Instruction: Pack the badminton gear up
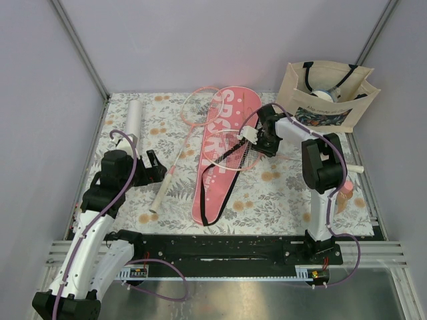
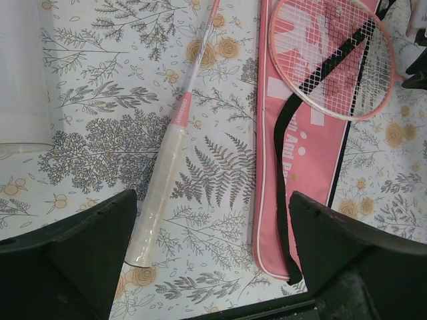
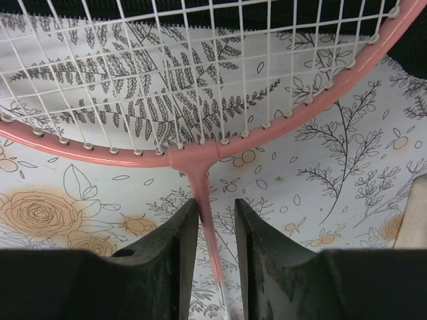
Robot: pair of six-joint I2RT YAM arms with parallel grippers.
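Desk [image 1: 280,197] dressed in a matte print of grey ferns and orange roses. Down its middle, the long pink racket cover [image 1: 213,180]: flat, soft-sided, rounded at the far end, lettered in white, trailing a black webbing strap [image 2: 277,187].

Across the cover's wide part, the oval head of one racket [image 1: 248,155]: thin glossy pink frame, white strings in a tight square grid.

Right gripper [image 3: 217,213] at that racket's slim pink shaft, just below the throat. Fingers narrowly apart, straddling it; one black finger against the shaft, a sliver of print visible beside the other, so not clamped.

Left of the cover, the second racket [image 1: 162,190]: white wrapped handle nearest, hair-thin shaft angled away.

Left gripper [image 2: 210,197] above that handle, fingers spread wide, holding nothing.

Far left, the white tube [image 1: 133,117], a smooth cylinder on its side.

Far right corner: beige fabric tote bag [image 1: 327,93], upright, black straps. Beside the right arm, a small peach-coloured bottle [image 1: 345,193].
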